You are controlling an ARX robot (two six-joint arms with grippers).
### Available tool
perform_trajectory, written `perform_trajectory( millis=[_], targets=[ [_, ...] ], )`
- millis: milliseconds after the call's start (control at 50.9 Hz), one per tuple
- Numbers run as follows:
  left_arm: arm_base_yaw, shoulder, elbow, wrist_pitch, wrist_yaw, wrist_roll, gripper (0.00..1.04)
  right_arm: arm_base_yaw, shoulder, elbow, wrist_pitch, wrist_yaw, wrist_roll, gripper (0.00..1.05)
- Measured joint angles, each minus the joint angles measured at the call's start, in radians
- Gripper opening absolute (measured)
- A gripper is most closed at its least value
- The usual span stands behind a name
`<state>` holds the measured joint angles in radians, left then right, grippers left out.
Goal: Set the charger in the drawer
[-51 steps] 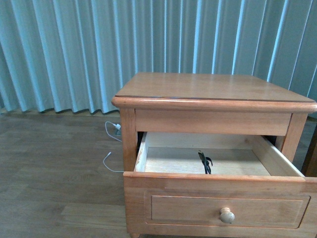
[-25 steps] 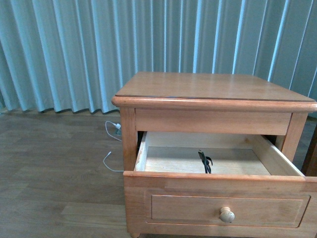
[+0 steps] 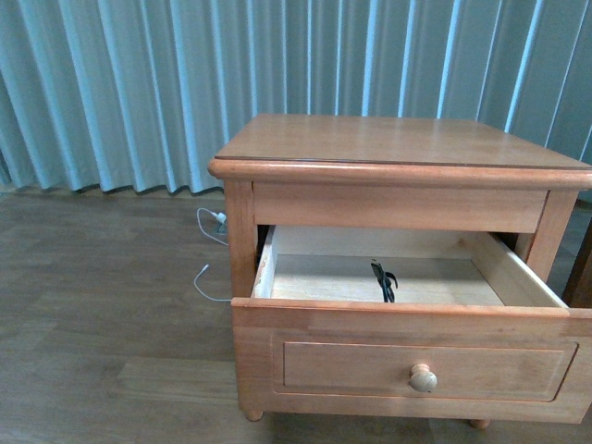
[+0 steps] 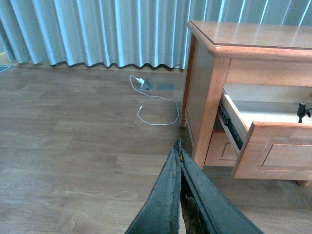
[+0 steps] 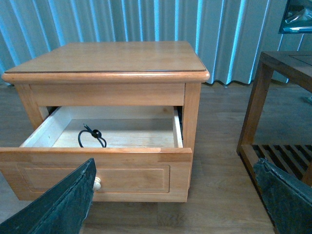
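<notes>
The drawer [image 3: 398, 310] of the honey-coloured nightstand stands pulled out, with its round knob [image 3: 423, 376] facing me. On its pale floor lies the charger [image 3: 383, 280], of which only the coiled black cable shows; the same loop shows in the right wrist view [image 5: 91, 138] and the left wrist view [image 4: 302, 111]. The drawer front is at the lower left of the right wrist view [image 5: 97, 155]. My left gripper [image 4: 178, 146] is shut on nothing, low over the floor to the left of the nightstand. My right gripper [image 5: 174, 168] is open and empty, in front of the drawer. Neither arm shows in the front view.
A thin white cable with a white plug [image 4: 156, 105] lies on the wooden floor left of the nightstand, also in the front view [image 3: 211, 250]. A dark wooden table [image 5: 278, 73] stands to the nightstand's right. Pale blue curtains hang behind. The nightstand top [image 3: 388, 139] is bare.
The front view has drawn back a little: the nightstand sits higher in the frame and its feet now show. The drawer and the cable inside it have not moved.
</notes>
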<state>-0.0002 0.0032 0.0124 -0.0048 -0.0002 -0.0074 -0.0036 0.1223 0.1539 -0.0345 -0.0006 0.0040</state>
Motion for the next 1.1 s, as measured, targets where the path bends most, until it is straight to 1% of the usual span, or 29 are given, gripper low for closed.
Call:
perform_trajectory(
  millis=[79, 98, 236, 315, 334, 374, 413, 472, 531, 550, 629, 727, 983, 1101],
  targets=[
    [0.000, 0.000, 0.000, 0.000, 0.000, 0.000, 0.17, 0.000, 0.000, 0.000, 0.000, 0.000, 0.000, 0.97],
    [0.000, 0.000, 0.000, 0.000, 0.000, 0.000, 0.19, 0.000, 0.000, 0.000, 0.000, 0.000, 0.000, 0.97],
    [0.000, 0.000, 0.000, 0.000, 0.000, 0.000, 0.44, 0.000, 0.000, 0.000, 0.000, 0.000, 0.000, 0.97],
    [0.000, 0.000, 0.000, 0.000, 0.000, 0.000, 0.62, 0.000, 0.000, 0.000, 0.000, 0.000, -0.001, 0.97],
    [0.000, 0.000, 0.000, 0.000, 0.000, 0.000, 0.64, 0.000, -0.001, -0.001, 0.003, -0.004, -0.010, 0.97],
    [0.000, 0.000, 0.000, 0.000, 0.000, 0.000, 0.71, -0.001, -0.003, -0.015, 0.050, -0.032, -0.061, 0.97],
    [0.000, 0.000, 0.000, 0.000, 0.000, 0.000, 0.78, 0.004, 0.005, -0.017, 0.064, -0.028, -0.146, 0.97],
    [0.000, 0.000, 0.000, 0.000, 0.000, 0.000, 0.89, 0.013, 0.042, 0.000, 0.038, -0.005, -0.231, 0.97],
    [0.000, 0.000, 0.000, 0.000, 0.000, 0.000, 0.99, 0.016, 0.107, 0.024, -0.012, -0.001, -0.253, 0.97],
    [0.000, 0.000, 0.000, 0.000, 0.000, 0.001, 1.01, 0.016, 0.132, 0.033, -0.031, -0.003, -0.253, 0.97],
    [0.000, 0.000, 0.000, 0.000, 0.000, 0.001, 0.98, 0.017, 0.225, 0.056, -0.052, -0.014, -0.245, 0.97],
    [0.000, 0.000, 0.000, 0.000, 0.000, 0.002, 0.99, 0.041, 0.383, 0.107, -0.068, -0.023, -0.221, 0.97],
    [0.000, 0.000, 0.000, 0.000, 0.000, 0.002, 0.99, 0.179, 0.822, 0.245, 0.020, 0.011, -0.085, 0.97],
    [0.000, -0.001, 0.000, 0.000, 0.000, 0.002, 0.99, 0.225, 1.015, 0.313, 0.081, 0.038, -0.011, 0.97]
  ],
)
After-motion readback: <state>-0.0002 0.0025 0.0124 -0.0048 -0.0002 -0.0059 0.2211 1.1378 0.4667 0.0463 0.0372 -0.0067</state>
